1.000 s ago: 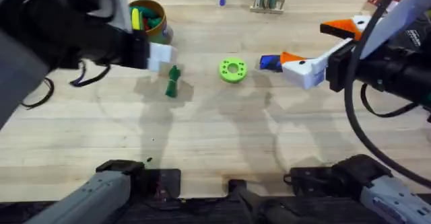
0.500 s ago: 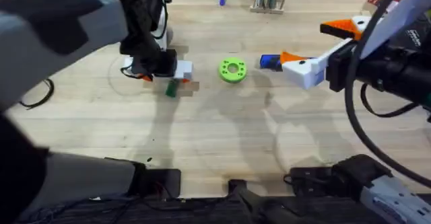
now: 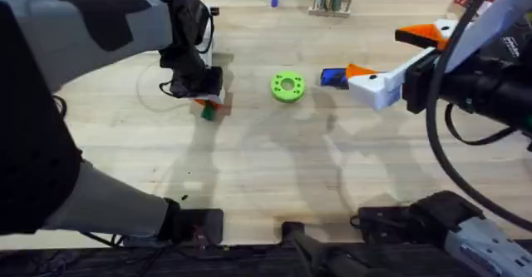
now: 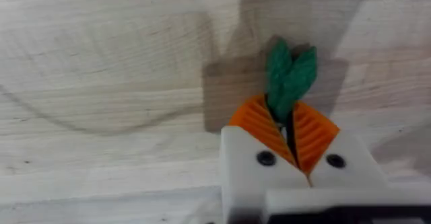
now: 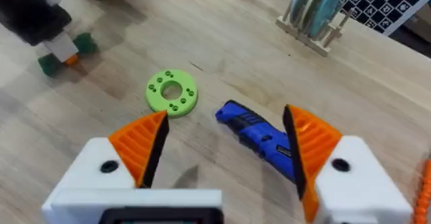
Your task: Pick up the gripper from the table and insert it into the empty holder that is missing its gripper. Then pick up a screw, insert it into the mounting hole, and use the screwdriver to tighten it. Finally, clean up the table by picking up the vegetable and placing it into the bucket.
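Left wrist view: left tool (image 4: 291, 135) clenched on the vegetable (image 4: 289, 76), down at the desk (image 4: 101, 62).
Orange pads (image 4: 259, 126) nearly together, green leaves poking out past the tips. Right tool (image 5: 225, 150) spread wide, holding nothing, above the blue screwdriver (image 5: 259, 135), beside the lime-green ring disc (image 5: 172, 91).

Left gripper (image 4: 291, 133) sits at ten o'clock, fingers nearly closed. Right gripper (image 5: 225, 150) hangs at two o'clock, spread wide.
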Action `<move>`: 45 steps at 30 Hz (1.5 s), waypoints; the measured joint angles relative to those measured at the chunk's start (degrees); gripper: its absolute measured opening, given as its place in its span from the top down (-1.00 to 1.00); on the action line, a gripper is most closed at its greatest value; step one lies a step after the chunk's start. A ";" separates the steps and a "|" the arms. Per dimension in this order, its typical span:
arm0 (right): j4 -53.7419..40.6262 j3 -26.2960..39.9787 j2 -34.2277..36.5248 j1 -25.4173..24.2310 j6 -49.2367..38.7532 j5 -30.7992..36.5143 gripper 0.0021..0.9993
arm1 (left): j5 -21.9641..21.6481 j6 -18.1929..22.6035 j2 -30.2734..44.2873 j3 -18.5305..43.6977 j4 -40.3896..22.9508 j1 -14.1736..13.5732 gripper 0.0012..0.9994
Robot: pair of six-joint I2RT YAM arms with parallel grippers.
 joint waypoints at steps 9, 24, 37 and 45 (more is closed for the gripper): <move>0.00 0.00 0.02 0.00 0.00 0.00 -0.98 | 0.51 -1.59 -5.10 5.68 -2.70 0.06 0.98; -0.48 0.00 0.01 0.00 0.21 -3.07 -0.98 | -7.05 2.58 -12.74 17.07 9.61 7.45 0.98; -0.50 0.00 0.00 0.00 0.22 -3.97 -0.98 | -4.79 5.16 2.24 16.98 22.34 7.76 0.12; -0.50 0.00 0.00 0.00 0.22 -4.33 -0.98 | -4.57 3.52 -4.82 16.98 16.38 7.76 -0.97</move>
